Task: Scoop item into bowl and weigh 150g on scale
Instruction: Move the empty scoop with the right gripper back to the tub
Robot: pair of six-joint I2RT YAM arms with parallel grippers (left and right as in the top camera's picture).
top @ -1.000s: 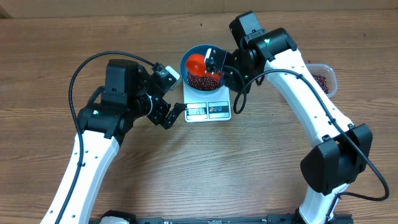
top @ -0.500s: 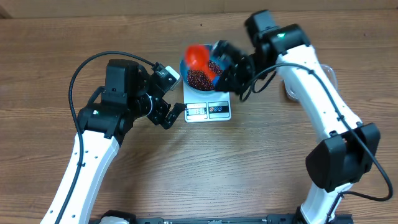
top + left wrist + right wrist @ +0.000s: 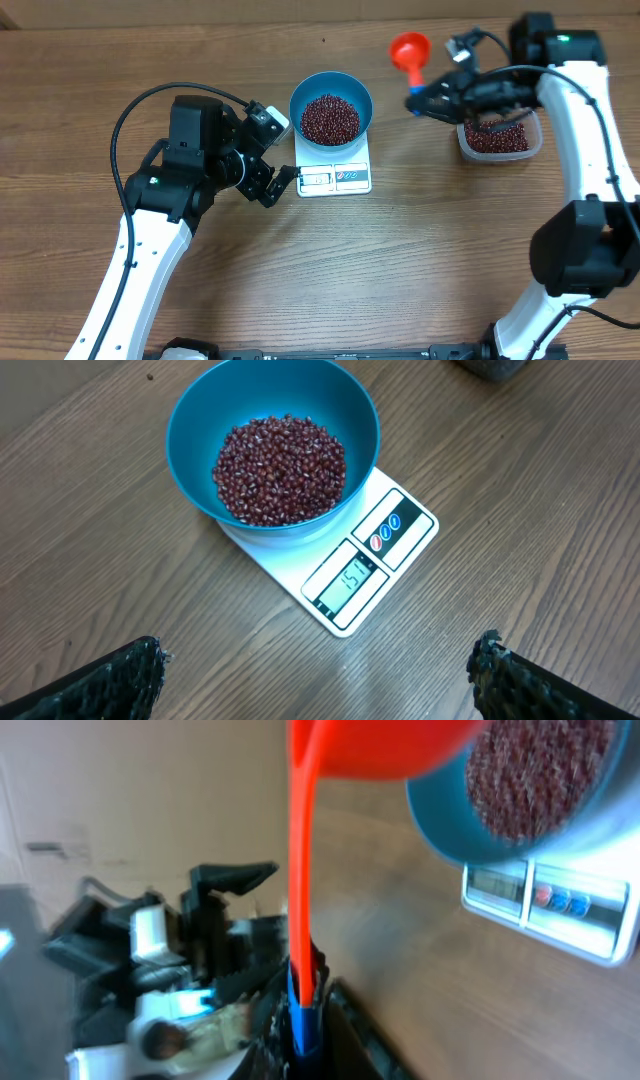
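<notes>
1. The beans [image 3: 280, 468] are small, glossy, dark red-brown grains in a low heap. They sit straight ahead of the left gripper [image 3: 279, 187], framed between its two fingers in our wrist view.
2. They lie in a round, smooth blue bowl [image 3: 190, 430] that sits on the flat white scale [image 3: 400, 525]. The display end with the blue buttons is the end nearer that gripper.
3. The left gripper is spread wide with nothing in it, both fingertips high above the table. It doesn't touch the scale.
4. The right gripper [image 3: 422, 100] is clamped tight on the blue handle end of an orange-red plastic scoop [image 3: 409, 48], whose cup sticks out past the fingertips.
5. More beans sit in a clear rounded tub [image 3: 465, 150] just behind that gripper, on the wood-grain table [image 3: 400, 260].
</notes>
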